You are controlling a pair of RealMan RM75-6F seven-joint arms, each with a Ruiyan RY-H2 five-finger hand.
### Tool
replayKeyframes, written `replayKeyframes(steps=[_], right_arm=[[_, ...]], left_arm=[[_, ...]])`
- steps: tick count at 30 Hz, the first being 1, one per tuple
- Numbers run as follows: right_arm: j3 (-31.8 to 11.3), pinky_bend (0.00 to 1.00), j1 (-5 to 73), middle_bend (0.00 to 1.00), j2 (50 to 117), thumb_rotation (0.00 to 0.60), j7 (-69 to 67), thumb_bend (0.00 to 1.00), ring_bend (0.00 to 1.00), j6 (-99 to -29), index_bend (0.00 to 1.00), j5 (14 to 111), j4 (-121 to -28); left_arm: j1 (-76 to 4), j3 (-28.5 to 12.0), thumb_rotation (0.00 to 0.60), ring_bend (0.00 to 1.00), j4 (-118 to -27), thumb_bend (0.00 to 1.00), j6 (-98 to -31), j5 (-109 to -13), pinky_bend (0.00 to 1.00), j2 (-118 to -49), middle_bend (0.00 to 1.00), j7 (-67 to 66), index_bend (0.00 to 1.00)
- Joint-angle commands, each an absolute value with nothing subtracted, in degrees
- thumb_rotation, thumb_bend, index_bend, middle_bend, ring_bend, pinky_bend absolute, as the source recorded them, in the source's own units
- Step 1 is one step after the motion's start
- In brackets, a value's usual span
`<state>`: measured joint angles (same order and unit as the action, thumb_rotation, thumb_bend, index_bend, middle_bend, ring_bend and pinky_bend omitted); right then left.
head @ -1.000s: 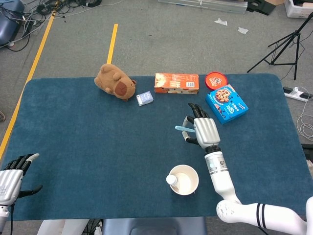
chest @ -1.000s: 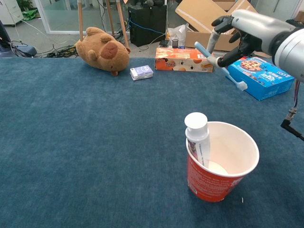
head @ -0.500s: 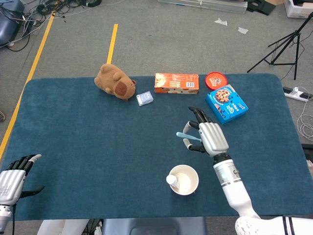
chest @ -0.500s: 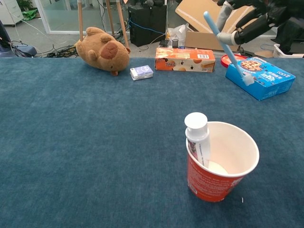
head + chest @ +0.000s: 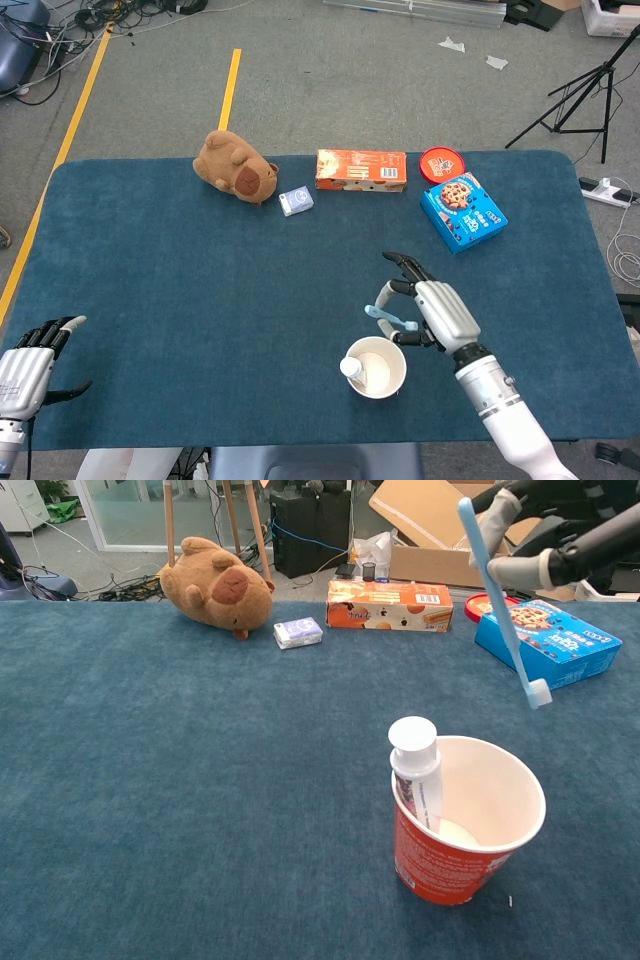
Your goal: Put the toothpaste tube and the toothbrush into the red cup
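Observation:
The red cup [image 5: 466, 822] [image 5: 377, 367] stands near the table's front edge, white inside. The toothpaste tube [image 5: 416, 768] [image 5: 352, 371] stands in it, white cap up, leaning on the left wall. My right hand [image 5: 435, 311] [image 5: 560, 540] holds the light blue toothbrush [image 5: 497, 597] [image 5: 385, 316] above and just behind the cup, the brush steeply tilted with its head down, over the cup's far right rim. My left hand [image 5: 28, 368] hovers over the table's front left corner, fingers apart, holding nothing.
Along the far edge lie a brown plush toy [image 5: 234, 167], a small white box [image 5: 296, 201], an orange box [image 5: 361, 170], a red round tin [image 5: 441, 162] and a blue cookie box [image 5: 462, 211]. A tripod [image 5: 580, 95] stands on the floor beyond.
My right hand has carried the toothbrush toward the front, from mid-table to just above the cup, tilting it steeper with the head down. The left hand has not moved.

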<state>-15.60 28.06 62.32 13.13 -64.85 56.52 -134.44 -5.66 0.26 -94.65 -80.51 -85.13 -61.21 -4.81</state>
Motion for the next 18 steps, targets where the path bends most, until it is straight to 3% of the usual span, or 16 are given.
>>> replayKeyframes(steps=[1, 18], right_arm=[[-13.80, 0.19, 26.65, 0.10, 60.69, 0.600, 8.83, 0.29, 0.00, -62.74, 0.56, 59.59, -134.99], [-10.48, 0.19, 25.56, 0.10, 61.39, 0.600, -2.88, 0.29, 0.00, -59.23, 0.56, 67.37, -131.50]], left_arm=[[-5.67, 0.26, 0.600, 0.17, -94.66, 0.00, -80.47, -85.09, 0.23, -61.18, 0.19, -4.80, 0.15], [-5.55, 0.27, 0.600, 0.17, -94.85, 0.00, -80.80, -85.23, 0.23, -60.91, 0.19, -4.38, 0.15]])
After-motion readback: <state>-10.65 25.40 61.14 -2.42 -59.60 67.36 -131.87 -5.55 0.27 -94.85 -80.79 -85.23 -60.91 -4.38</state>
